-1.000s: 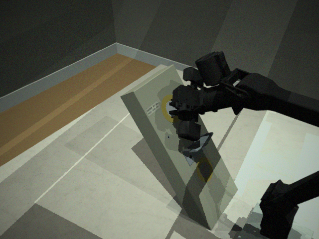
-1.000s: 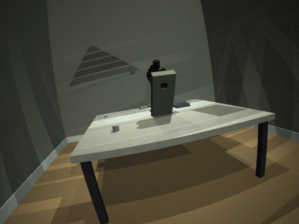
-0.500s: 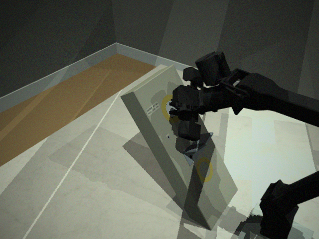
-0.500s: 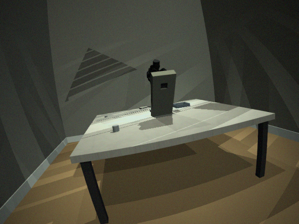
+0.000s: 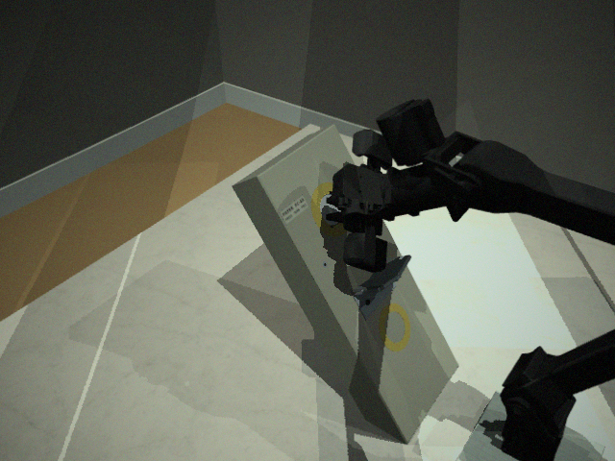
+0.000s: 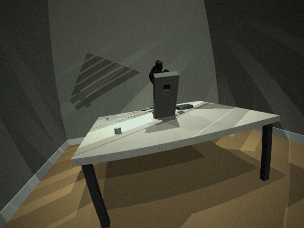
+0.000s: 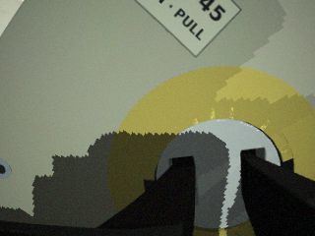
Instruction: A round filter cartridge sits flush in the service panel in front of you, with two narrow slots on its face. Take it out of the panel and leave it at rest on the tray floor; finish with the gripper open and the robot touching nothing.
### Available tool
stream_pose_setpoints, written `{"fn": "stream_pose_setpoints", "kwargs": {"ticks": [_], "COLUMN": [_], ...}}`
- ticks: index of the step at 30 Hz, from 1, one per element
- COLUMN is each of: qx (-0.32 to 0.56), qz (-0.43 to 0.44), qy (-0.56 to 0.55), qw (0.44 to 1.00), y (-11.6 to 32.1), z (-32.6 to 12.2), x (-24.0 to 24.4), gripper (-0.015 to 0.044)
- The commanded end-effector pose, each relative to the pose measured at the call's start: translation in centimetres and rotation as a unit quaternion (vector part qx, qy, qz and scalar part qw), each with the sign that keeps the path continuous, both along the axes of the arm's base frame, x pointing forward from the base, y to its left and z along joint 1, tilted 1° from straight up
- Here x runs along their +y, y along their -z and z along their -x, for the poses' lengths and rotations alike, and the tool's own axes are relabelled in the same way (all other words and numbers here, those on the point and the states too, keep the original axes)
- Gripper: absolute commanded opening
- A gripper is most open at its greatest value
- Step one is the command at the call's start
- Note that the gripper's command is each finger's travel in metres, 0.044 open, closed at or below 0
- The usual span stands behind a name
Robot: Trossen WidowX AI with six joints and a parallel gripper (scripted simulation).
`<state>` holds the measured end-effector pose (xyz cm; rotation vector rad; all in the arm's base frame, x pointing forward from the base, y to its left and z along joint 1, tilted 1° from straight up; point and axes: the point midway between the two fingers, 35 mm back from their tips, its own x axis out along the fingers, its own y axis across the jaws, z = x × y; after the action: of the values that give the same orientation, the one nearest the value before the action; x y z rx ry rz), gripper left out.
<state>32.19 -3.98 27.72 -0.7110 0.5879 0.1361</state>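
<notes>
Cartridge (image 5: pixel 326 210) (image 7: pixel 212 169) sits in the panel (image 5: pixel 307 238) (image 6: pixel 165 103) (image 7: pixel 74 74), directly ahead of the claw (image 5: pixel 332 208) (image 7: pixel 216 165). The claw grips it with fingertips in the two face slots, presumably because a near-flush rim offers little else to pinch; a straight pull seems next.

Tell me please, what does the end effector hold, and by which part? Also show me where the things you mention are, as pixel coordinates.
The end effector (image 5: pixel 329 208) (image 7: pixel 216 165) holds the round filter cartridge (image 5: pixel 325 214) (image 7: pixel 213 172), by the two slots in its face.

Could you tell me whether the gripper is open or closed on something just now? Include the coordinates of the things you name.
Closed on the filter cartridge (image 7: pixel 212 167): the gripper's (image 5: pixel 330 208) (image 7: pixel 218 159) fingertips sit in the two slots of its round face.
</notes>
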Motion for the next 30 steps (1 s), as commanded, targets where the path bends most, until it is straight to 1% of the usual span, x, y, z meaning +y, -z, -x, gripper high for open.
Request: {"fn": "stream_pose_setpoints", "kwargs": {"ticks": [1, 19, 20, 30], "qx": [0.003, 0.003, 0.000, 0.007], "qz": [0.000, 0.000, 0.000, -0.001], "qy": [-0.001, -0.001, 0.000, -0.001], "qw": [1.000, 1.000, 1.000, 1.000], "y": [0.9, 0.9, -0.1, -4.3], "z": [-1.6, -1.6, 0.1, 6.1], "x": [-0.2, -0.2, 0.0, 0.5], "gripper": [0.0000, 0.0000, 0.0000, 0.0000]}}
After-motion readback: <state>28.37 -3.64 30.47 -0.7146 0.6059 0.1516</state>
